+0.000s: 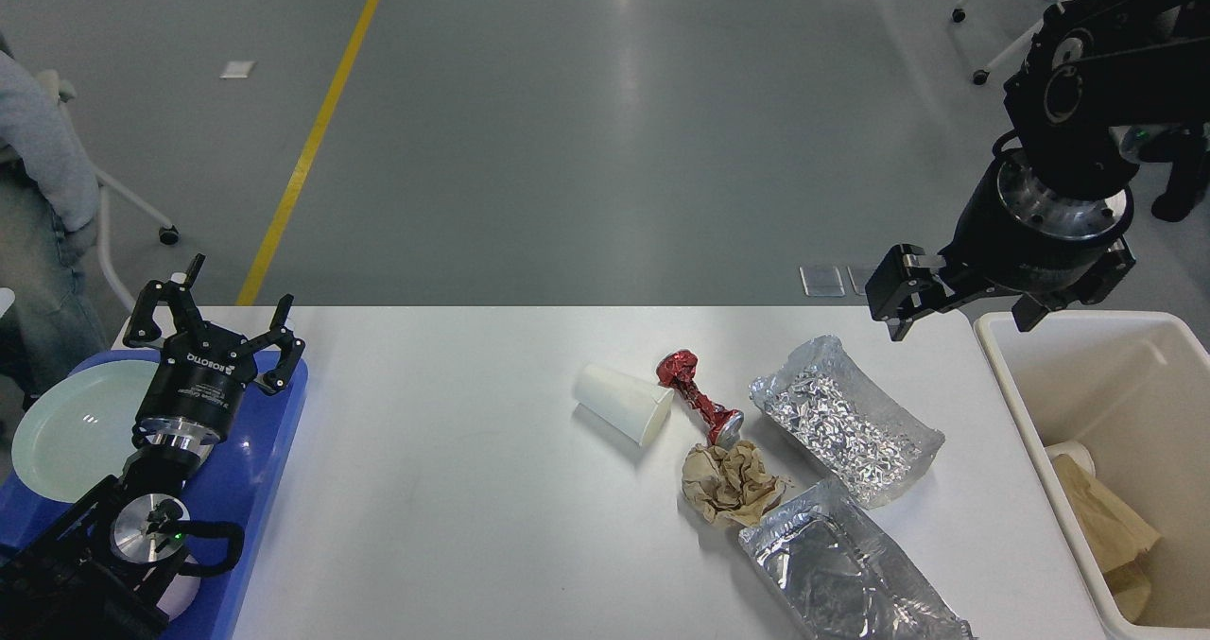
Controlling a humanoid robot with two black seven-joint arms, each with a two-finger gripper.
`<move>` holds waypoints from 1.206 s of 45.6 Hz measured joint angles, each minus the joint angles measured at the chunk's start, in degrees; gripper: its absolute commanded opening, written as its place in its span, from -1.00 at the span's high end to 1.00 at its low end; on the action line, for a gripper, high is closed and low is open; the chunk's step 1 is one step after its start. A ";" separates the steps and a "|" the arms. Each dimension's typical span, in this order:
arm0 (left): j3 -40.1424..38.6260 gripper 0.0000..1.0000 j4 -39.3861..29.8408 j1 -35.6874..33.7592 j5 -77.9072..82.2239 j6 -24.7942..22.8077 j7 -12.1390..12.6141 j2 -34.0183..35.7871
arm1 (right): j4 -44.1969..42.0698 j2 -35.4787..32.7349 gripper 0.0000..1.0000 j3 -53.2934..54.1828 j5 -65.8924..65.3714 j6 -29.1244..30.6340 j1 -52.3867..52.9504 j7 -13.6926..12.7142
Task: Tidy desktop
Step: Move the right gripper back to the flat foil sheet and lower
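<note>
On the white counter (454, 489) lie a paper cup (624, 404) and crushed can (700, 399); left gripper (236, 304) fingers wide, right gripper (964, 309) fingers wide above the bin (1016, 385), both empty.

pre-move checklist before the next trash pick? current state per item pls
1. Left gripper open, holding nothing: ok.
2. Right gripper free over the bin edge: fingers open, holding nothing: ok.
3. Bin has room: brown paper and a white item at its bottom: ok.
4. Desktop tidy: not ok; paper cup, crushed red can, crumpled brown paper and two foil bags remain.
5. Cup free to grasp: lying on its side, rim close to the can; contact cannot tell.
</note>
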 measured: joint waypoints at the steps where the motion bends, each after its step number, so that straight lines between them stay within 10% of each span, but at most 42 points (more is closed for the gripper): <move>1: 0.00 -0.93 0.00 0.00 -0.01 0.00 0.00 0.00 | 0.81 0.00 -1.00 0.56 0.16 0.03 0.89 -0.04; 33: 0.00 -0.93 0.01 -0.06 0.00 -0.05 0.00 0.00 | 5.21 -0.90 -0.92 2.61 -1.22 -0.51 -3.52 0.62; 55: 0.00 -0.93 0.01 -0.07 0.00 -0.01 0.00 0.01 | 7.19 -3.28 -0.72 6.75 -17.88 -11.05 -16.74 1.57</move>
